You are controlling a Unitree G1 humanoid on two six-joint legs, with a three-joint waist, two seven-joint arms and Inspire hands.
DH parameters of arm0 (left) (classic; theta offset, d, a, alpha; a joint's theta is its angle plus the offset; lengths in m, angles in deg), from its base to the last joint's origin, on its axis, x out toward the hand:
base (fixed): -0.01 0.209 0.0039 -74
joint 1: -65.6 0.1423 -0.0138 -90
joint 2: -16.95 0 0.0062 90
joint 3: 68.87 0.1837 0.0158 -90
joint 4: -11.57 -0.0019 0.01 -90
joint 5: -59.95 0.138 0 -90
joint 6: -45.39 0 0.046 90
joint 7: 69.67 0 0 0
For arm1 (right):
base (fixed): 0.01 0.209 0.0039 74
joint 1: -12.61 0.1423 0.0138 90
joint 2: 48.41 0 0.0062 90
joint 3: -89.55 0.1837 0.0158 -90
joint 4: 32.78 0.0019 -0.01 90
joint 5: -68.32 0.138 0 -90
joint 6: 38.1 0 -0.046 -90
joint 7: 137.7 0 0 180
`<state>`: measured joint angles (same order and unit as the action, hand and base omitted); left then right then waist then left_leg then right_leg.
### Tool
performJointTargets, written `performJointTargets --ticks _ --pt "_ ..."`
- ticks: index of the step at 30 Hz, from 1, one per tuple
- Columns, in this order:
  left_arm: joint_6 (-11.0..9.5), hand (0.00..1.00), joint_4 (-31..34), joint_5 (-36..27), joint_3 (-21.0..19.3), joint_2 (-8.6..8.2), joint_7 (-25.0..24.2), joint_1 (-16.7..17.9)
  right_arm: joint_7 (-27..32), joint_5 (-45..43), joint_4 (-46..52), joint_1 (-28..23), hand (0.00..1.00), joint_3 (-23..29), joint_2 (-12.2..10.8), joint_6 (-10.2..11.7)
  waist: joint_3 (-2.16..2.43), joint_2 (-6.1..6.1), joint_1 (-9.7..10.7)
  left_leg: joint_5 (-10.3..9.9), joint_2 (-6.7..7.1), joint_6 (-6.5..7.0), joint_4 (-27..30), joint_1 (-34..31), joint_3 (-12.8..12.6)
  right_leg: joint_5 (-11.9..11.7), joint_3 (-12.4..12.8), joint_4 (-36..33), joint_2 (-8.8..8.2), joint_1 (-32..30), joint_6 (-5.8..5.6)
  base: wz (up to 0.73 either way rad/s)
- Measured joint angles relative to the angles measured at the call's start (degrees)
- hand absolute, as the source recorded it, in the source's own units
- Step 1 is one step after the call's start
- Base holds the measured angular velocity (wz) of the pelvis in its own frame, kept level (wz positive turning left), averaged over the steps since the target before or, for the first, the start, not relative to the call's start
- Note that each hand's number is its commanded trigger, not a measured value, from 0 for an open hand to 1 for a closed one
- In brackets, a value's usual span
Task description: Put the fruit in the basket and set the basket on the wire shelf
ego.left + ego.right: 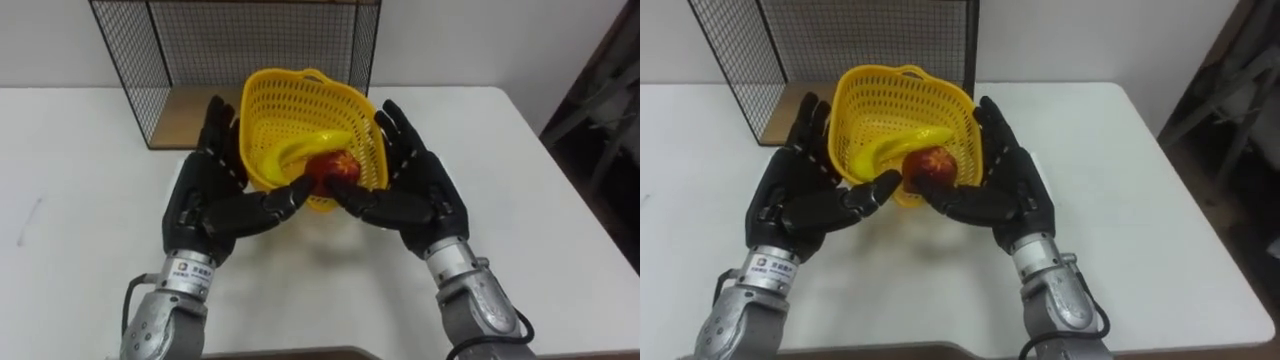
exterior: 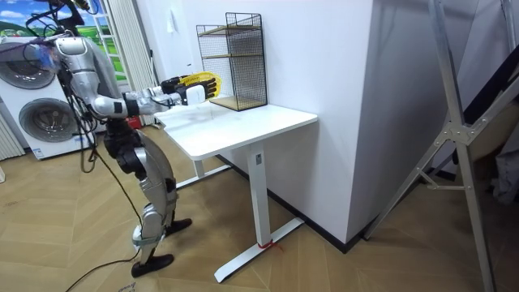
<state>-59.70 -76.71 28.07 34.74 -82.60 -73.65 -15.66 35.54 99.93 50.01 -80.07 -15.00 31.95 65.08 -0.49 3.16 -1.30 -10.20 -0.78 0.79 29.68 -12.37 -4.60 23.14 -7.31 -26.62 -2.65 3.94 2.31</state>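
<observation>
Basket: I am holding the basket [image 1: 300, 105] tipped toward me between both palms, just in front of the shelf [image 1: 250, 45], with the banana [image 1: 298, 150] and apple [image 1: 333, 168] lying inside it
Left robot hand: the left robot hand [image 1: 205, 195] is pressing flat on the basket's left wall, fingers straight, thumb reaching over the front edge
Right robot hand: the right robot hand [image 1: 425, 190] is mirroring it on the right wall, spread wide and not curled
Handling: I am judging the basket to be light, thin plastic mesh, likely flexing under a squeeze and smooth enough to slip; the loose fruit is probably shifting to the low side
Hold: I am favouring even pressure low on both walls, with the thumbs lying over the front edge
Eye views: these are giving me the fruit and the finger placement
Room view: this is showing me the basket [image 2: 201, 83] raised clear of the desk [image 2: 243, 126], and the shelf [image 2: 243, 61] with its upper level
</observation>
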Motion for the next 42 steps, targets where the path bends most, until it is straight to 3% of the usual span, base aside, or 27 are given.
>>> performJointTargets --ticks 5,9,11,12,13,14,16,17,18,19,21,23,24,25,29,37,42 --pt "0.0 0.0 0.0 0.2 0.1 0.11 0.0 0.0 -0.2 -0.5 2.4 0.0 0.0 0.2 0.6 -0.1 -0.09 -0.13 0.2 -2.4 1.64 0.37 1.9 -0.9 -0.2 2.5 0.1 -2.2 -1.33 -0.6 -0.64 0.04" --pt "0.0 0.0 0.5 0.1 0.2 0.27 0.0 -0.2 -0.1 -0.3 5.1 0.5 0.0 0.0 0.6 1.3 0.09 0.36 0.6 -4.1 3.79 2.18 2.5 -0.7 -1.1 4.5 -0.7 -5.6 -4.48 -0.3 -2.47 0.16" --pt "0.0 0.0 0.5 0.1 0.1 0.26 0.0 -0.4 0.1 -0.3 5.2 0.8 0.0 -0.1 0.2 1.8 -0.14 0.54 0.8 -4.9 4.88 3.19 3.2 -0.1 -1.8 3.8 -0.7 -14.8 -6.62 -3.6 -3.56 0.17" --pt "0.0 0.0 0.5 0.2 0.1 0.22 0.0 -0.4 0.3 -0.4 5.2 0.7 0.0 -0.1 0.0 1.9 -0.4 0.88 1.1 -5.7 5.68 3.96 3.5 0.9 -2.4 2.3 -0.3 -20.7 -8.28 -5.4 -4.79 0.27" --pt "0.0 0.0 0.5 0.2 0.1 0.05 0.0 -0.5 0.3 -0.4 5.0 0.8 0.0 0.1 0.1 1.9 -0.6 0.83 1.6 -6.8 5.7 4.46 3.8 1.7 -3.1 -0.1 0.7 -25.1 -8.56 -7.2 -4.57 0.19" --pt "0.0 0.0 0.5 0.2 0.2 -0.02 0.0 -0.5 0.3 -0.5 4.8 0.9 0.0 0.1 0.1 1.9 -0.7 0.66 1.5 -7.2 5.67 4.66 3.8 2.2 -3.1 -1.5 1.0 -26.6 -8.47 -7.8 -4.66 0.07" --pt "0.0 0.0 0.6 0.1 0.2 -0.03 0.0 -0.5 0.3 -0.5 4.5 0.8 0.0 0.1 0.0 2.0 -1.2 -0.2 1.3 -8.0 5.39 5.3 2.9 3.9 -2.1 -6.9 0.5 -29.6 -8.11 -9.0 -5.39 0.06" --pt "0.0 0.0 0.6 0.1 0.2 -0.03 0.0 -0.5 0.3 -0.5 4.4 0.8 0.0 0.1 0.0 2.0 -1.39 -0.58 1.4 -8.1 5.3 5.45 2.5 4.2 -1.6 -7.5 0.5 -29.6 -7.95 -9.2 -5.61 0.04" --pt "0.0 0.0 0.6 0.2 0.1 -0.07 0.0 -0.6 0.3 -0.6 4.2 0.6 0.0 0.1 0.0 2.0 -1.11 -1.14 1.4 -8.1 5.22 5.56 1.6 4.3 -1.2 -5.7 0.7 -28.9 -7.17 -10.3 -5.91 -0.03" --pt "-0.1 0.0 0.6 0.2 -0.1 -0.09 0.1 -0.8 0.3 -0.6 4.2 0.6 0.0 0.1 0.0 2.0 -1.14 -1.25 1.2 -8.0 5.05 5.69 1.0 4.3 -1.1 -2.5 0.7 -26.1 -6.42 -11.9 -5.38 0.0" --pt "-0.1 0.0 0.4 0.2 0.0 -0.08 0.1 -0.8 0.3 -0.6 4.0 0.1 0.0 0.1 0.0 2.0 -1.33 -1.61 1.3 -7.9 4.96 5.94 0.1 5.1 -0.9 -0.9 0.7 -18.6 -5.49 -13.4 -5.03 0.09" --pt "-0.1 0.0 0.2 0.2 0.0 -0.1 0.1 -0.8 0.4 -0.7 3.5 -0.1 0.0 0.1 0.1 1.9 -1.27 -1.49 1.2 -8.1 5.09 5.89 -0.2 5.8 -0.8 -2.2 0.8 -8.6 -4.25 -14.4 -4.26 0.16" --pt "0.1 0.0 -0.7 0.4 0.4 -0.41 0.1 -0.8 0.6 -0.7 3.3 -0.6 0.0 0.1 0.4 1.7 -0.77 -2.03 1.2 -8.4 5.1 5.6 -0.3 6.5 0.2 -4.9 0.6 -7.5 -3.86 -13.8 -3.45 0.08" --pt "0.3 0.0 -0.8 0.9 0.5 -0.42 0.1 -0.8 0.7 -0.7 3.3 -0.3 0.0 0.1 0.9 1.5 -0.56 -2.23 0.6 -8.5 4.7 5.32 -1.3 7.2 0.1 -5.2 0.4 -5.9 -3.14 -12.8 -3.03 0.07" --pt "1.0 0.0 -0.8 1.6 0.3 -0.39 0.1 -1.1 0.8 -0.3 3.1 1.3 0.0 0.1 1.0 0.9 -0.69 -2.0 0.5 -7.9 3.64 4.44 -4.1 8.7 0.3 -6.5 -0.4 -1.9 -1.89 -10.6 -2.43 -0.04" --pt "1.6 0.0 -0.8 1.6 0.1 -0.24 0.1 -1.7 1.3 -0.1 2.9 2.0 0.0 0.2 0.8 -0.1 -0.75 -1.65 1.1 -5.2 2.46 3.91 -10.9 12.8 0.6 -11.6 -0.7 7.3 0.72 -4.7 -2.2 -0.01" --pt "2.8 0.0 -0.8 2.3 0.1 -0.13 0.2 -1.7 1.7 -0.1 0.8 2.1 0.0 0.3 0.7 -0.4 -0.74 -1.64 1.1 -4.9 2.21 3.9 -11.0 12.9 0.7 -12.4 -0.7 9.0 1.13 -4.0 -2.14 0.0"
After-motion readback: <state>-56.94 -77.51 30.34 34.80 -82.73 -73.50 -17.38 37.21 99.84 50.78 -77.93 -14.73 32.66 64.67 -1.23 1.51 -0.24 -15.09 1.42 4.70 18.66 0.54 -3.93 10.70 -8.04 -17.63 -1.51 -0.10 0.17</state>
